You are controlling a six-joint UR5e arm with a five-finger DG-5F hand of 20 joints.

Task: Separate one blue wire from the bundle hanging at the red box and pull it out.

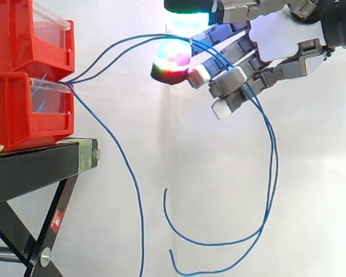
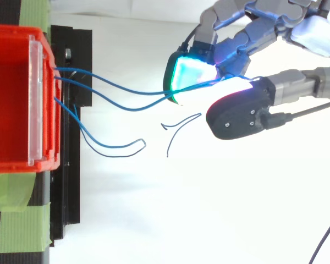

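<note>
- My hand (image 1: 277, 40) pinches two thin blue wires (image 1: 274, 167) between glowing pads (image 1: 172, 60), at 3 o'clock from the red plastic box (image 1: 23, 109).
- Pulling step, I judge; next I should shed one strand, then draw toward 3 o'clock.

**Stand, tape and curtain beside the work**

A black stand (image 1: 29, 167) is sitting well to the left of the fingers (image 1: 237, 81) and below their level, its top lying flat and its slanted legs crossing underneath. Green tape (image 1: 84, 154) is wrapping the end of the top that is facing the fingers, and a small bolt (image 1: 96, 154) is sticking out just beside it. A red sticker (image 1: 56, 220) is showing on the leg nearest the fingers, with a lower bolt (image 1: 45, 257) sitting further down that leg. In the top view, more tape is lying across the stand's corner, well apart from the fingers. A white curtain (image 1: 219, 173) is hanging behind the fingers.
</note>
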